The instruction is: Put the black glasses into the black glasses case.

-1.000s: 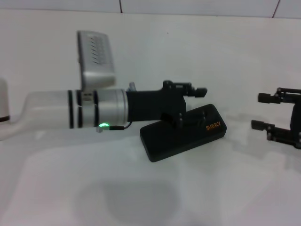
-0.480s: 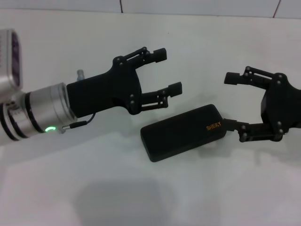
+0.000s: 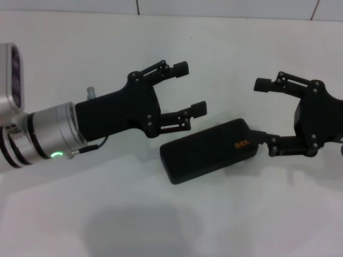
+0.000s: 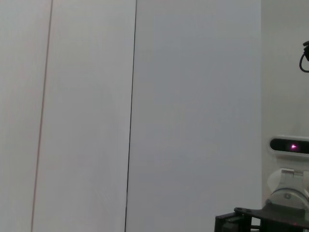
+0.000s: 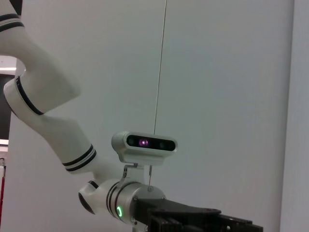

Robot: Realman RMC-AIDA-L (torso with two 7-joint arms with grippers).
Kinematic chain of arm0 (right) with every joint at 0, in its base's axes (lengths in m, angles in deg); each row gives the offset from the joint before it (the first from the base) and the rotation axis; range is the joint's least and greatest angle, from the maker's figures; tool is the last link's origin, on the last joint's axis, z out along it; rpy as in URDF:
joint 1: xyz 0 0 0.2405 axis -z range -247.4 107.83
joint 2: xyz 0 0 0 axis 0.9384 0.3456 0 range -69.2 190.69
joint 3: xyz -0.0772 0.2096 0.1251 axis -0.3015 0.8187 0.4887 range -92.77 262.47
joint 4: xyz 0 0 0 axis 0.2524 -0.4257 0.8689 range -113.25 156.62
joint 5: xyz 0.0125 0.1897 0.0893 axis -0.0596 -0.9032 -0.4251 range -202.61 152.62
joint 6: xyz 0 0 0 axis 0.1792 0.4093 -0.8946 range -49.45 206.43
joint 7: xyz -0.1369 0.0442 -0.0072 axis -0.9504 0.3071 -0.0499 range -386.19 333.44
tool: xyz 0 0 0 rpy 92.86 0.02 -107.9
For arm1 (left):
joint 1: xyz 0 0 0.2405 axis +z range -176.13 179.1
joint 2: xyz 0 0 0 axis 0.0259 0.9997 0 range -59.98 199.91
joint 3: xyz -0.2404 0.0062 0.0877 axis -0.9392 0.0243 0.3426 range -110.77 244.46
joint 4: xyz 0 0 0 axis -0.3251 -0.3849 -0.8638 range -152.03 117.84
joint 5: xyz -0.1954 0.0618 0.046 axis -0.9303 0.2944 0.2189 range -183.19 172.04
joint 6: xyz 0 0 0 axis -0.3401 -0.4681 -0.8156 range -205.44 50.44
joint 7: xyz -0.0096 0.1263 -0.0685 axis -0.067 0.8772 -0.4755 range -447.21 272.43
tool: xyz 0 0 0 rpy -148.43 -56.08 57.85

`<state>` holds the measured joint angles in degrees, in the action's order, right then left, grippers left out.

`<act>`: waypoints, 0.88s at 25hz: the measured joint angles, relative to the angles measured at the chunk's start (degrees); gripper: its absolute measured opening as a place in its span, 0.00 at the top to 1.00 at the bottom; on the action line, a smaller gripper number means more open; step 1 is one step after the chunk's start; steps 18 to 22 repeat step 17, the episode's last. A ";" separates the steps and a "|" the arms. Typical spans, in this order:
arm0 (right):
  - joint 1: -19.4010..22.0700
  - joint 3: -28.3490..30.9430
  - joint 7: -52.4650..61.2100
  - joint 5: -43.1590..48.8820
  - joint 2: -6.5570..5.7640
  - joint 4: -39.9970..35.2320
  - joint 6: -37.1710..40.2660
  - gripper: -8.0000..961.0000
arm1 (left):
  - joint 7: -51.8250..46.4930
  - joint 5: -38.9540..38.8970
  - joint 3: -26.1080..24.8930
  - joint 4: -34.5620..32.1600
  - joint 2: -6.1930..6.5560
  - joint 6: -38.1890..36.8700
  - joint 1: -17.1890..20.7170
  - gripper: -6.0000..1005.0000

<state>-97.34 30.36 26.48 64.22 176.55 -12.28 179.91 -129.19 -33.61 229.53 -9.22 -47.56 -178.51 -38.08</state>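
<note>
Head view: both my arms reach in over the white table (image 3: 225,214), with the black glasses case (image 3: 209,151) lying shut between them.
Case axis: its long side runs on a slant, the near-left end low toward me, the far-right end, with the orange lettering, toward my right arm.
Left gripper (image 3: 190,88): spread wide and holding nothing; it hangs above and just behind the left half of the case, not touching it as far as I can tell, fingers pointing toward my right.
Right gripper (image 3: 258,110): also spread and holding nothing; its lower finger (image 3: 263,137) hangs high above the lettered end of the case, not touching it, and the upper finger sits well above the lid.
Nearer arm: the right one, by my reading; it is still well above the short end, on line with the long axis.
Black glasses: I cannot see them on the table or in either claw; with the lid down they may be inside, but nothing shows it.
Left wrist view: mostly wall, a dark bit of the other arm's gripper at the edge; no case.
Right wrist view: my left arm and its camera, no case either.
Next move, my guess: steady the lettered end with the right, and bring the left down to the lid's long edge.
</note>
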 joint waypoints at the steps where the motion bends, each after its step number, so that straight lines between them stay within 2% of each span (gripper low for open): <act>1: -0.12 0.00 -0.09 -0.02 0.03 0.02 -0.14 0.07 | 0.01 0.06 0.06 0.35 0.00 0.00 -0.02 0.12; 8: -0.90 -0.41 -1.91 -0.20 0.03 1.15 -0.87 0.07 | 0.06 1.43 0.17 2.72 0.01 -0.04 -0.67 0.12; 15: -1.01 -0.52 -3.59 0.17 0.03 1.42 -2.10 0.07 | 0.30 4.71 0.18 3.66 1.34 -0.60 -1.38 0.12; 22: -1.08 -0.54 -3.63 0.30 -0.01 1.44 -2.34 0.07 | 0.31 5.04 0.18 3.72 1.48 -0.78 -1.45 0.12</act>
